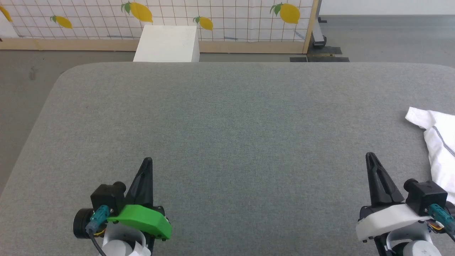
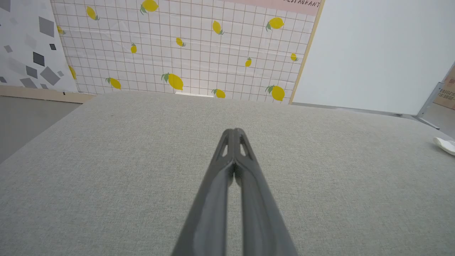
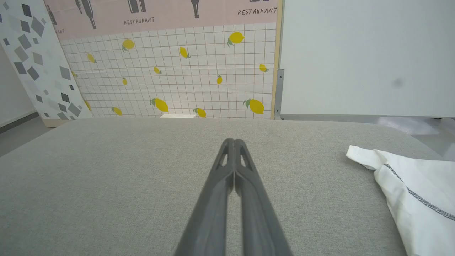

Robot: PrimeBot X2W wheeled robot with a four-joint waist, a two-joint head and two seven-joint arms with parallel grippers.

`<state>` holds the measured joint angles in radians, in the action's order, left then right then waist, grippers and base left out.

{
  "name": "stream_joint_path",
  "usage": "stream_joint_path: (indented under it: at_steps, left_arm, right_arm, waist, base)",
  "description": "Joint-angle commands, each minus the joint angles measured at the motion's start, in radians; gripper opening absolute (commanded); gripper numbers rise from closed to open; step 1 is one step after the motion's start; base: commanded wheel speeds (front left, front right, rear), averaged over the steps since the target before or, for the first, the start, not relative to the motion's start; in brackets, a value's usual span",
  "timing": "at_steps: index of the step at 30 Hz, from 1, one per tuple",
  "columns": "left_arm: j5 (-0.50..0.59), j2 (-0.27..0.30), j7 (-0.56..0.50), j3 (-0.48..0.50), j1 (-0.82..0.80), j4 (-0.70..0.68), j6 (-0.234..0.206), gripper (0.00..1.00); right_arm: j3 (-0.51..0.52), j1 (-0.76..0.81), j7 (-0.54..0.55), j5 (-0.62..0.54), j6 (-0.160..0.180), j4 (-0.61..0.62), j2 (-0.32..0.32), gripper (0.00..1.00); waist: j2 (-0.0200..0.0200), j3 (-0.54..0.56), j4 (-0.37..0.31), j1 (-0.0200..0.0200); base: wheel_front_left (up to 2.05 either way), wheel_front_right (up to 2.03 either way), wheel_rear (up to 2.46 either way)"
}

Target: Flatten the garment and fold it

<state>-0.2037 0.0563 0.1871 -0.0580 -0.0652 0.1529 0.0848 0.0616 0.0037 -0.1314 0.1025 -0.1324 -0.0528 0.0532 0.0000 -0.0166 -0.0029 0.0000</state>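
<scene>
Here my left gripper (image 1: 148, 160) and right gripper (image 1: 370, 155) sit closed and empty along the frame's bottom, the shirt (image 1: 439, 138) bunched at the right edge. Reaching half-blind, I risk pinching several layers or dragging it off the table (image 1: 227, 117).

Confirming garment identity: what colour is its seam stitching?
Dark grey zigzag on the white garment; clearest in right wrist view.

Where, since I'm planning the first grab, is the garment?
In the head view the garment lies crumpled at the right edge of the grey table, right of the right gripper.
</scene>
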Motion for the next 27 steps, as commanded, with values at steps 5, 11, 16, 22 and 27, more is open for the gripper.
stream_joint_path:
  at_steps: [5,11,16,22,27]
  left_arm:
    - [0.024,-0.002,-0.012,0.006,0.019,-0.014,-0.011,0.0]
    - [0.036,-0.002,-0.025,0.01,0.022,-0.023,-0.016,0.0]
    - [0.046,-0.002,-0.034,0.013,0.025,-0.031,-0.02,0.0]
    - [0.059,-0.003,-0.047,0.016,0.028,-0.041,-0.025,0.0]
    - [0.07,-0.003,-0.057,0.019,0.031,-0.049,-0.03,0.0]
  right_arm:
    - [-0.006,-0.001,0.012,-0.016,0.001,0.01,-0.001,0.0]
    - [-0.01,-0.001,0.02,-0.022,0.001,0.013,-0.001,0.0]
    - [-0.013,-0.001,0.027,-0.027,0.001,0.015,-0.001,0.0]
    - [-0.017,-0.002,0.035,-0.033,0.001,0.018,-0.001,0.0]
    - [-0.02,-0.002,0.042,-0.038,0.001,0.021,-0.002,0.0]
  waist:
    - [0.0,0.001,0.0,0.0]
    - [0.0,0.002,0.0,0.0]
    - [0.0,0.003,0.001,0.0]
    - [0.0,0.004,0.001,0.0]
    - [0.0,0.005,0.001,0.0]
  base:
    - [0.0,0.0,0.0]
    - [0.0,0.0,0.0]
    - [0.0,0.0,0.0]
    - [0.0,0.0,0.0]
    - [0.0,0.0,0.0]
